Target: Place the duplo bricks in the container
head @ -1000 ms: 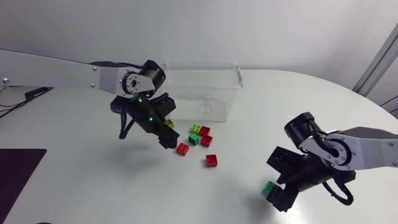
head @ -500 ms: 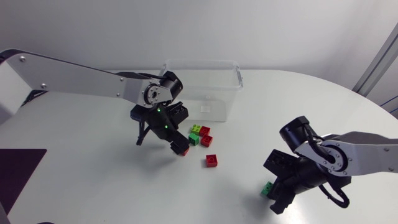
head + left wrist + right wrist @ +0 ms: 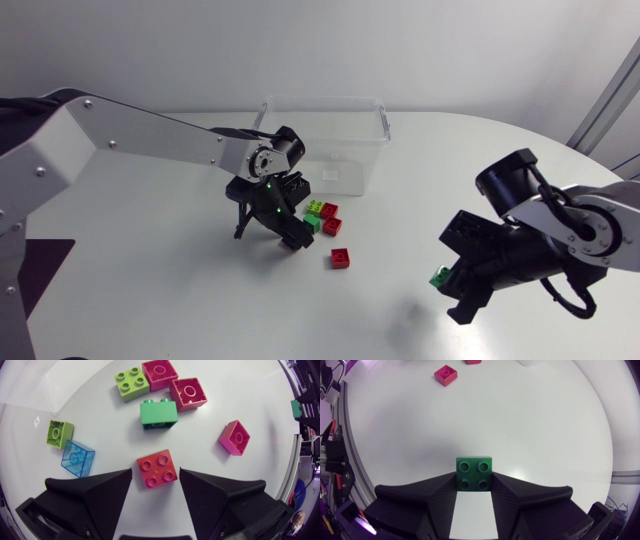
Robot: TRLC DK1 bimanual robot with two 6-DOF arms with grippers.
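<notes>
A red duplo brick (image 3: 157, 468) lies on the table between the fingers of my left gripper (image 3: 155, 480), which stands open with a narrow gap on each side. In the head view this gripper (image 3: 287, 235) is low over the table, in front of the clear container (image 3: 325, 140). My right gripper (image 3: 458, 292) is shut on a green brick (image 3: 440, 277) and holds it above the table at the right. The right wrist view shows that green brick (image 3: 474, 474) clamped between both fingers.
Ahead of the left gripper lie a green brick (image 3: 158, 412), a lime brick (image 3: 132, 382) and two red ones (image 3: 188, 392). A pink-red brick (image 3: 234, 437) lies apart. A lime (image 3: 60, 433) and a clear blue brick (image 3: 78, 457) lie near the container.
My left gripper slid right and came down around the red brick, its fingers narrowing. My right gripper closed on the green brick and raised it off the table.
</notes>
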